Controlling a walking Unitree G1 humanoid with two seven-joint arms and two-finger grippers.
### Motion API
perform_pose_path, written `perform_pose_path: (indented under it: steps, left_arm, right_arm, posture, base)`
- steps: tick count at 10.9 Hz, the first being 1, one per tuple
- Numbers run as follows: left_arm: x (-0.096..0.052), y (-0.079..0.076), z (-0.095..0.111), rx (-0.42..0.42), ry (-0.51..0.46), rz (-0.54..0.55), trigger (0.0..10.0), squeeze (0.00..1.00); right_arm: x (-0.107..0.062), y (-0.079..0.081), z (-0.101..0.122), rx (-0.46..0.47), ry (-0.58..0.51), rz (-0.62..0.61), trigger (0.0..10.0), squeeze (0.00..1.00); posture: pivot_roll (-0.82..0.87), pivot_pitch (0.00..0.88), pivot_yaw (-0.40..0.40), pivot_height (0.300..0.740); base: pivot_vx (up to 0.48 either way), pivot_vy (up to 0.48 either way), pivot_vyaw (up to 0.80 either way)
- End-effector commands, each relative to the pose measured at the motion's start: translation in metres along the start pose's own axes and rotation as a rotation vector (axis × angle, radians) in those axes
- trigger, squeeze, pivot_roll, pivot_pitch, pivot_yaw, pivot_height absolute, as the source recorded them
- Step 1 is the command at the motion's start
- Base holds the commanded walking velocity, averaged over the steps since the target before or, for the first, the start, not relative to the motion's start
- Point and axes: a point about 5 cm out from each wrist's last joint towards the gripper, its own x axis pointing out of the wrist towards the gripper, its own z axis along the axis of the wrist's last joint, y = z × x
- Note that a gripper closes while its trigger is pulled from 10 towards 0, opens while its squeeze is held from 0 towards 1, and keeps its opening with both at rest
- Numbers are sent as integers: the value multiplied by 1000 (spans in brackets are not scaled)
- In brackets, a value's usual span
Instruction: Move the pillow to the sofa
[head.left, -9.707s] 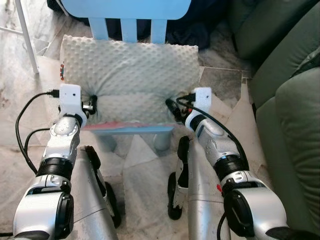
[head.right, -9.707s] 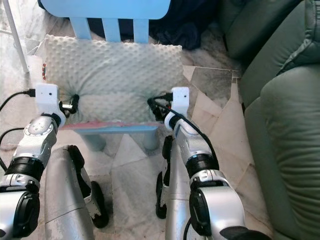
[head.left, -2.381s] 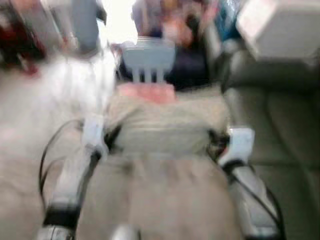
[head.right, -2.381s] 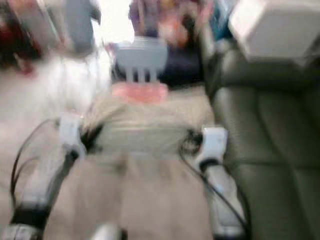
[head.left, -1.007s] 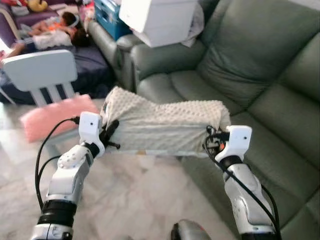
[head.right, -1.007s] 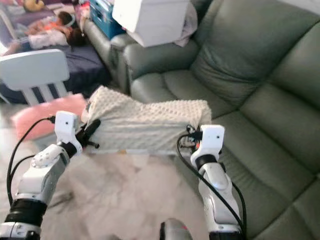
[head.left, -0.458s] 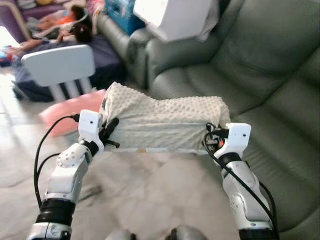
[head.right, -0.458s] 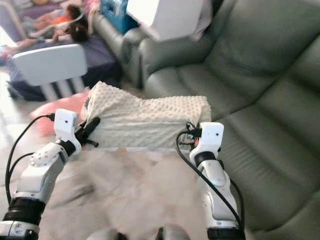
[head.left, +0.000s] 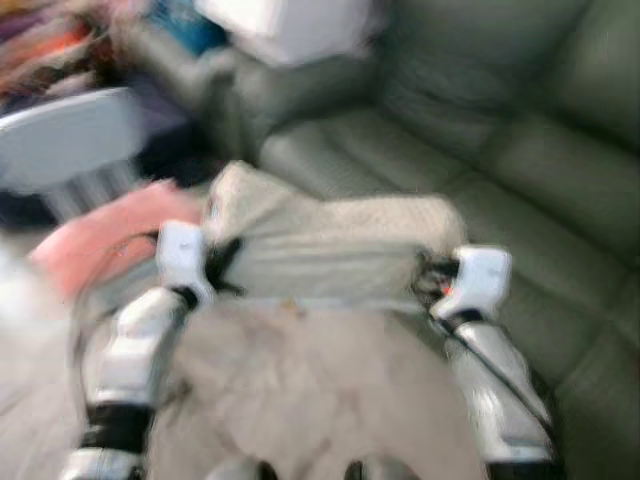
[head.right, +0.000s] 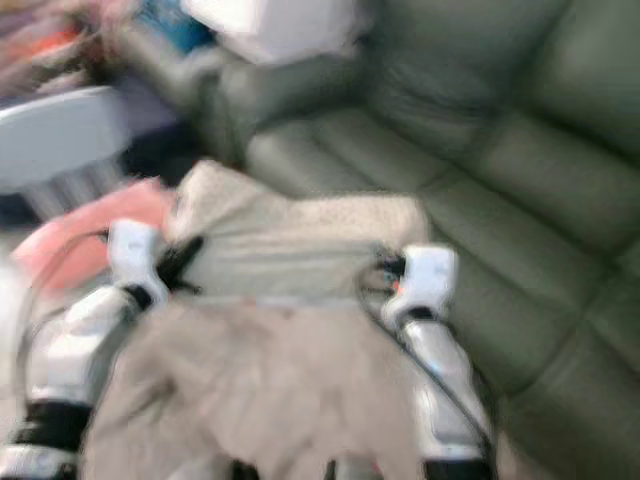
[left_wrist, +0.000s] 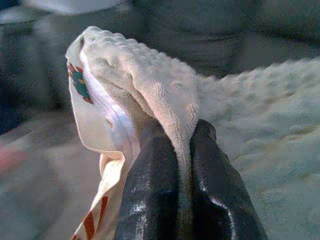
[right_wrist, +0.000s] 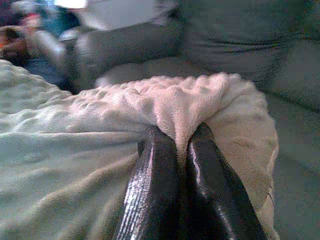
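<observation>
A cream, bumpy-textured pillow (head.left: 325, 245) hangs in the air between my two arms, in front of the green sofa (head.left: 520, 160). My left gripper (left_wrist: 177, 137) is shut on the pillow's left end, pinching a fold of fabric (left_wrist: 150, 85) between the black fingers. My right gripper (right_wrist: 177, 135) is shut on the right end in the same way. In the head views the left gripper (head.left: 225, 262) and right gripper (head.left: 428, 280) hold the pillow level, just short of the sofa seat. The head views are blurred.
A light blue chair (head.left: 70, 150) with a pink cushion (head.left: 95, 235) stands to the left. A white box (head.left: 290, 25) rests on the sofa's far arm. Pale marble floor (head.left: 300, 390) lies below my arms.
The whole picture has blurred and shifted, so the camera is moving. Both grippers keep the same hold on the pillow, which stays level between them.
</observation>
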Motion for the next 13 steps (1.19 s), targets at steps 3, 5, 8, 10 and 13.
perform_pose_path:
  steps: [3, 5, 8, 10, 13]
  left_arm:
    - [-3, 4, 8, 15, -30, -6, 10000, 0]
    - [-2, 3, 8, 15, -29, -17, 10000, 0]
    - [-2, 1, 8, 13, -32, -28, 10000, 0]
    - [-1, -1, 7, 14, -29, -35, 10000, 0]
    - [0, -4, 5, 7, -11, -46, 10000, 0]
  right_arm:
    - [2, 0, 8, 4, -37, -21, 10000, 0]
    - [2, 0, 8, 3, -40, -21, 10000, 0]
    - [3, 2, 8, 3, -44, -18, 10000, 0]
    - [3, 2, 8, 5, -39, -22, 10000, 0]
    - [3, 1, 7, 9, -40, -24, 10000, 0]
  posture:
    - [-71, 24, -20, 740]
    - [-72, 23, -18, 740]
    - [-72, 21, -16, 740]
    - [-71, 23, -14, 740]
    - [-75, 22, -11, 740]
  base:
    - [319, 0, -800]
    - [353, 0, -794]
    - [449, 0, -133]
    - [480, 0, -250]
    - [429, 97, -237]
